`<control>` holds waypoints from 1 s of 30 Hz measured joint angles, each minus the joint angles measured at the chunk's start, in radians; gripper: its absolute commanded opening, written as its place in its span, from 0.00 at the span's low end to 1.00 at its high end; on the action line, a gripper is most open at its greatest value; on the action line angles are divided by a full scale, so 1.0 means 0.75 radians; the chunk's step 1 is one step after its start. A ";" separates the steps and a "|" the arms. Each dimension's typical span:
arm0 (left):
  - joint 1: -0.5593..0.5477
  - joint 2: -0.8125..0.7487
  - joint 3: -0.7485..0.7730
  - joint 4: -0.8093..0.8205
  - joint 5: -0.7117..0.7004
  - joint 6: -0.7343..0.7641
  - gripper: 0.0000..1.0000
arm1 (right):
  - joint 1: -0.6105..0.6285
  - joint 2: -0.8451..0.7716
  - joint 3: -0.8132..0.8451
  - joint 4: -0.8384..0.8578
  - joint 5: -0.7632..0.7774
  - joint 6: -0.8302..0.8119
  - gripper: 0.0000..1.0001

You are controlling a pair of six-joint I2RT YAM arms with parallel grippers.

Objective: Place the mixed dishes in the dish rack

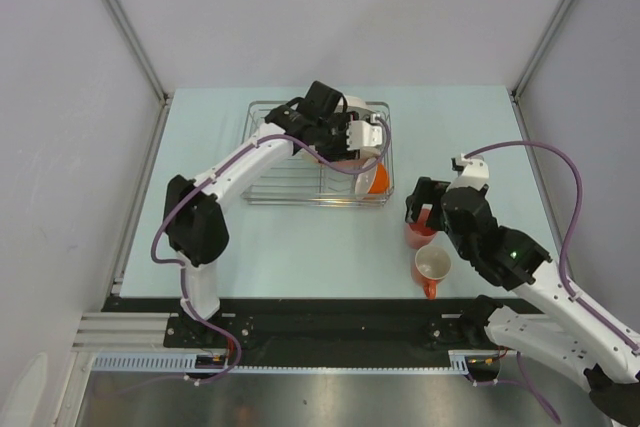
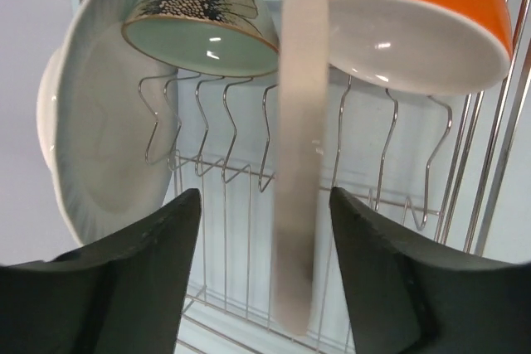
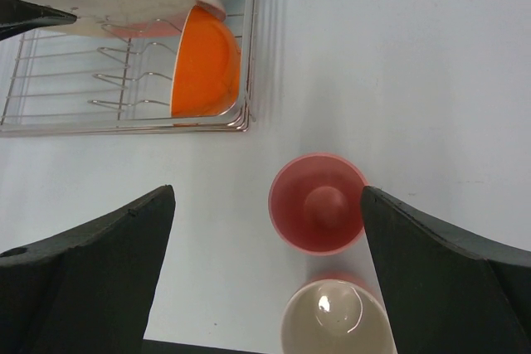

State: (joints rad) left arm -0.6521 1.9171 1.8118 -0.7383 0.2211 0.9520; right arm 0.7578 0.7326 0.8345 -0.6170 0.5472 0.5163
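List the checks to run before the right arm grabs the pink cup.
1. The right gripper is open: ok.
2. The pink cup sits under it, between the fingers: ok.
3. The orange mug is apart from the cup: ok, though they sit very close.
4. The left gripper is open around the cream plate: ok.
5. The plate stands on edge in the dish rack: ok.
6. The rack is free of the left gripper: not ok, it is at the plate.

On the table [image 1: 300, 247], the dish rack [image 1: 280, 189] sits far and central, holding 2 upright plates [image 2: 99, 147] with a bowl [image 2: 207, 39] between them and a second bowl [image 3: 203, 64] in its near right corner, while right of it stands the cup [image 3: 318, 203], the mug [image 3: 332, 321] just nearer.
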 measured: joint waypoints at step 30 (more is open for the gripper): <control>0.119 -0.335 0.247 -0.084 -0.011 -0.287 1.00 | -0.218 0.311 -0.129 -0.157 0.016 0.308 0.85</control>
State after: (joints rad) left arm -0.5632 1.6657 1.9972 -0.8013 0.2131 0.7368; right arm 0.5945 0.9657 0.7380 -0.7345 0.5594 0.7471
